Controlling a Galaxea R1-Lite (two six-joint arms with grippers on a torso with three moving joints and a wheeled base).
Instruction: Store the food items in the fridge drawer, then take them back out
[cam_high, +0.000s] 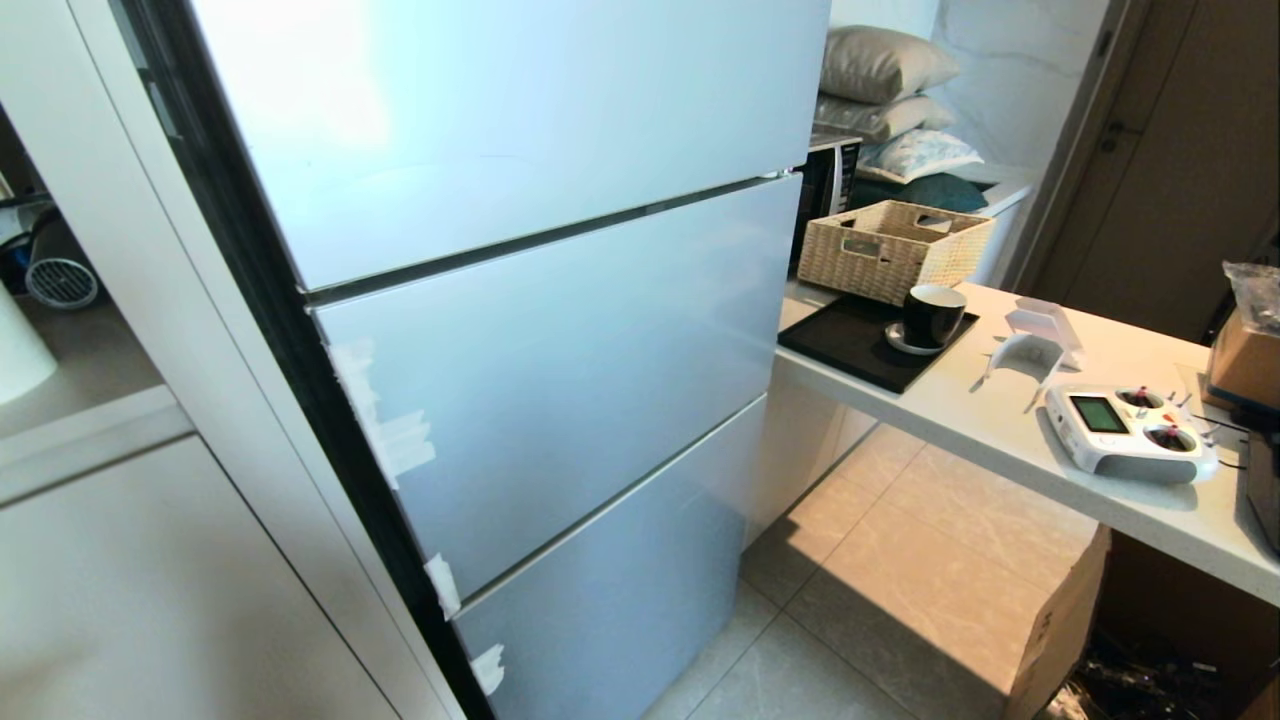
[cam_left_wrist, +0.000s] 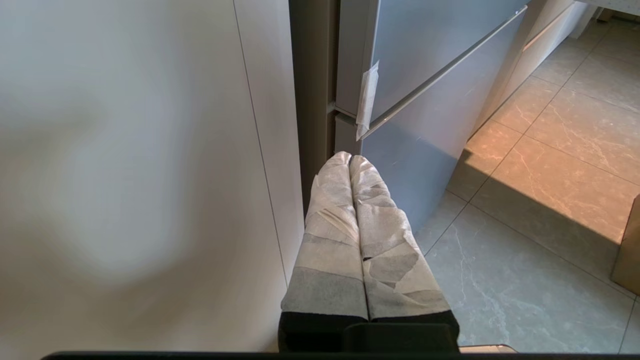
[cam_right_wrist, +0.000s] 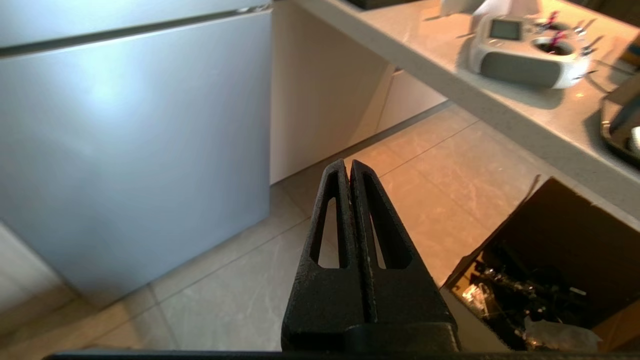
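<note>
Fridge (cam_high: 560, 400) fully closed, all pale blue-grey door panels flush; fridge drawer hidden behind them, no food item visible in any view, so location of both cannot be confirmed. Risk, as a judgement: hard to say whether the cycle is complete or not begun, since the closed fronts conceal whatever lies inside; an item left in the drawer would go unnoticed. Further risk: glossy panels with only thin seams offer little purchase, so closed tips may slip off an edge when pulling a front open. Tape strips (cam_high: 405, 440) along the left door edge may snag. Cardboard box (cam_right_wrist: 545, 265) on the floor and table (cam_high: 1000, 420) edge close by the right arm, possible collision points. Left end effector (cam_left_wrist: 350, 159) closed, wrapped fingers pressed together, low beside the fridge corner. Right end effector (cam_right_wrist: 349, 165) closed, empty, pointing nearly level above the floor tiles.
</note>
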